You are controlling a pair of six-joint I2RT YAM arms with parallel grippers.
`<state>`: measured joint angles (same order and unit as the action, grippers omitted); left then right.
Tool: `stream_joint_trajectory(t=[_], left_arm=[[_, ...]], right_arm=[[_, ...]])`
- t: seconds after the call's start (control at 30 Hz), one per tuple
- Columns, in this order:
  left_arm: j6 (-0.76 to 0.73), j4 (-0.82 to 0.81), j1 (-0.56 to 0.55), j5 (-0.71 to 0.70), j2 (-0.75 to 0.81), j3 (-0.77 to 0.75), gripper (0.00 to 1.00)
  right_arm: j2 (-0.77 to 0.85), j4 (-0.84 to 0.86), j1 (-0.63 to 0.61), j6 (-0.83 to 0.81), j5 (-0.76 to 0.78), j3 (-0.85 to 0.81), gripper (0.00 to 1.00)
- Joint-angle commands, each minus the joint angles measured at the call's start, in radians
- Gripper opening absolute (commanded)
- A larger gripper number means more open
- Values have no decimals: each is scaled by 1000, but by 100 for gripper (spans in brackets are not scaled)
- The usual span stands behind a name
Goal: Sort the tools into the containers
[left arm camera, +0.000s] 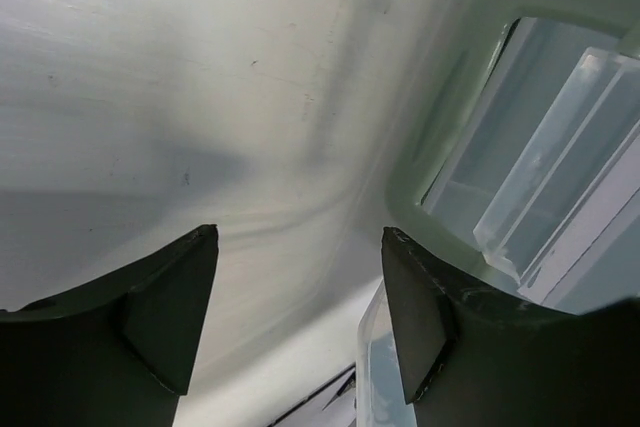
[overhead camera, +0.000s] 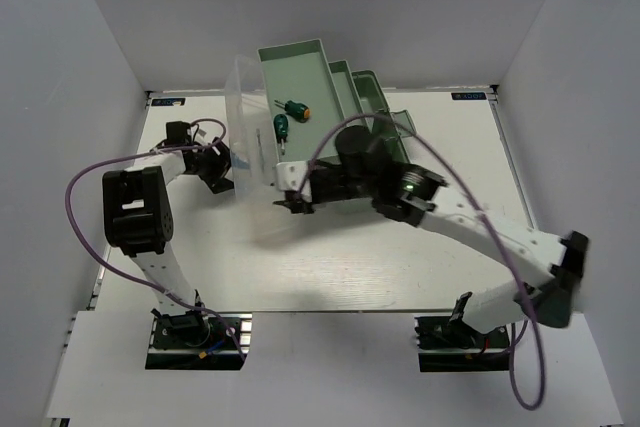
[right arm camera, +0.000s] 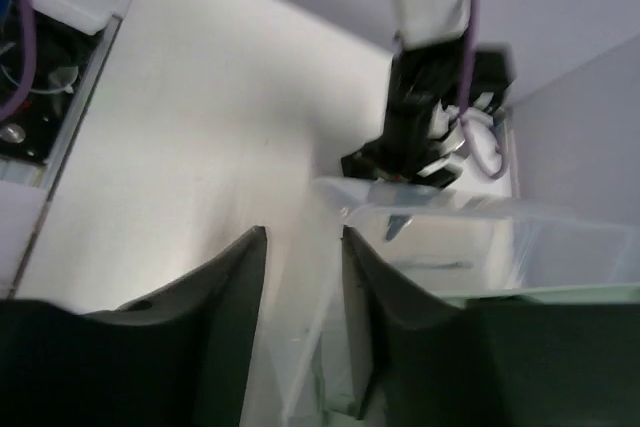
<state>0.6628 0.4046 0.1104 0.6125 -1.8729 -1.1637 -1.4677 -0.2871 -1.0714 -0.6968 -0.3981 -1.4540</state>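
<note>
Mint-green tray holds two stubby green-handled screwdrivers.

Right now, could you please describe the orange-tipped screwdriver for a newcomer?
Find the stacked green trays at the table's far edge. In the top tray, it is the farther stubby screwdriver, orange-ended, unlike its plain green neighbour.

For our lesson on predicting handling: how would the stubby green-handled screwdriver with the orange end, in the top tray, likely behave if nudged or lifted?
The stubby screwdriver has a rounded-looking handle, so a nudge would probably roll it. The top tray has raised walls that should stop it. Being small and short, it is likely light and stiff.
</note>
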Motion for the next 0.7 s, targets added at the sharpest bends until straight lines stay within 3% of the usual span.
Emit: stream_joint_trajectory(t=[0.0,0.07,0.13,0.2,0.23,0.27,0.3,0.33,0.37,0.47,0.67], left_arm=[[-8,5,-21,56,26,-65,77],[1,-4,-21,56,38,-77,77],[12,-16,-31,56,47,-112,77],[12,-16,-31,56,47,-172,77],[21,-16,-41,69,47,-195,77],[21,-16,-51,88,47,-244,77],[30,-16,-51,89,35,-273,77],[41,-16,-64,104,18,-304,77],[50,-30,-81,124,8,-361,77],[79,-41,-126,153,-50,-486,77],[122,-6,-212,162,-179,-707,77]], right_arm=[[147,44,8,17,-102,43,38],[211,72,7,25,-11,73,0],[230,202,4,49,194,99,0],[201,320,37,60,630,72,0],[132,342,54,63,730,52,0],[110,365,155,89,877,0,0],[93,333,198,126,925,-14,0],[64,295,241,156,944,-25,0],[55,173,375,268,917,-67,0],[15,-8,535,376,889,-92,0],[-95,-251,775,505,728,-108,0]])
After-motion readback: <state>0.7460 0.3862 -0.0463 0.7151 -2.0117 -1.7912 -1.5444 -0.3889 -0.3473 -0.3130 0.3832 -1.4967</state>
